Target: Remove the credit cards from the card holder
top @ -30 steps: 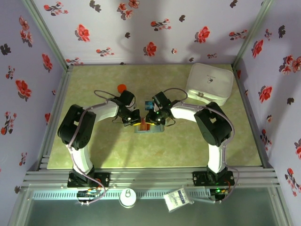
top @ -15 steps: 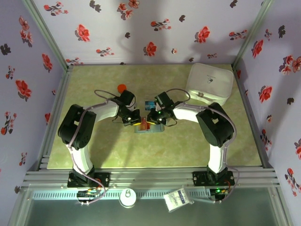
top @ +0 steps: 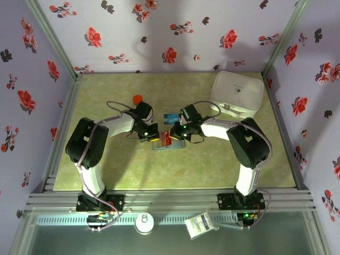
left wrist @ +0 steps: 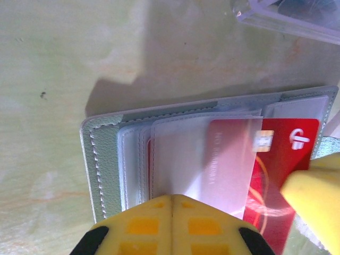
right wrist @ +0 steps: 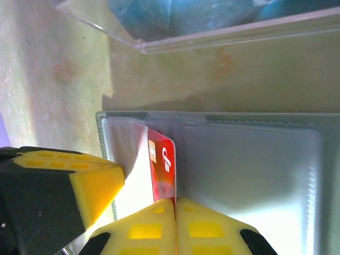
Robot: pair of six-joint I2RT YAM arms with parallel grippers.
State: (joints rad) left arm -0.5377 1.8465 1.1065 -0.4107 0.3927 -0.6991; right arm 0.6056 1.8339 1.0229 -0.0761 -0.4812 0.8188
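The red card (left wrist: 271, 178) bears a white emblem (left wrist: 299, 139) like a curled letter f, beside its gold chip (left wrist: 264, 141); the raised characters (left wrist: 215, 159) under the clear sleeve (left wrist: 178, 154) are too blurred to read.

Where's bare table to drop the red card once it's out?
Widest: bare mat between holder and near edge. Also the far strip from bottle to white container. Crowded mid-table: left gripper, right gripper, red card, holder and clear box bunch together.
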